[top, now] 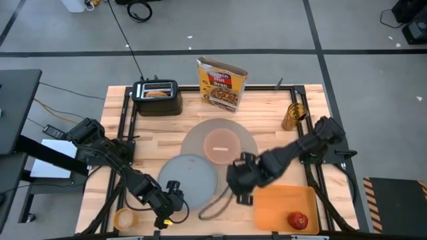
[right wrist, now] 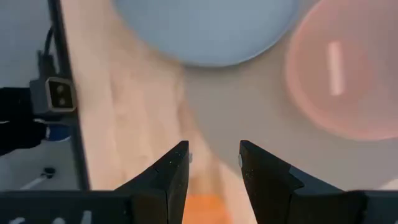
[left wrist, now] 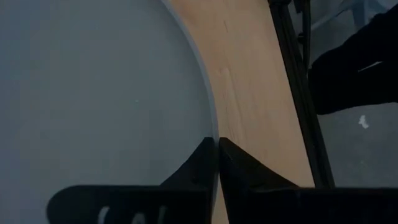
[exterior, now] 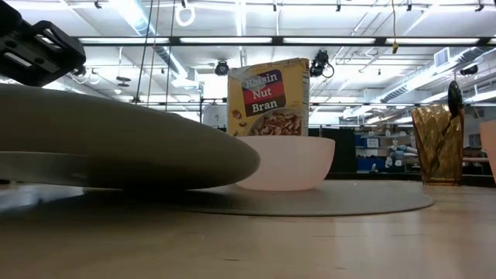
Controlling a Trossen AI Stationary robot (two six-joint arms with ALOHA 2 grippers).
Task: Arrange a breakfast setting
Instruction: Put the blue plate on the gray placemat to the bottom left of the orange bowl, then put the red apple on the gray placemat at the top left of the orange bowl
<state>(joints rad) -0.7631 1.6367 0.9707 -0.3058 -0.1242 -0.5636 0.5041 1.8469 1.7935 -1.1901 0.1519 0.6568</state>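
A: So where's the left end effector point(top: 175, 200)?
B: Low at the near edge of the worktop point(top: 267, 110), fingers point(left wrist: 205, 163) pinched tight on the rim of the plate point(top: 189, 179), which spreads away from it and partly overlaps the mat point(top: 243, 139).

A: And the right end effector point(top: 238, 189)?
B: Hovering just beside the plate's other side, fingers point(right wrist: 176, 163) parted and holding nothing. The bowl point(top: 222, 145) sits on the mat just beyond it, and a cable loops below it over the wood.

A: The apple point(top: 298, 219)?
B: On the orange board point(top: 280, 205), just right of that end effector. The cup point(top: 124, 218) stands left of the left end effector, near the corner
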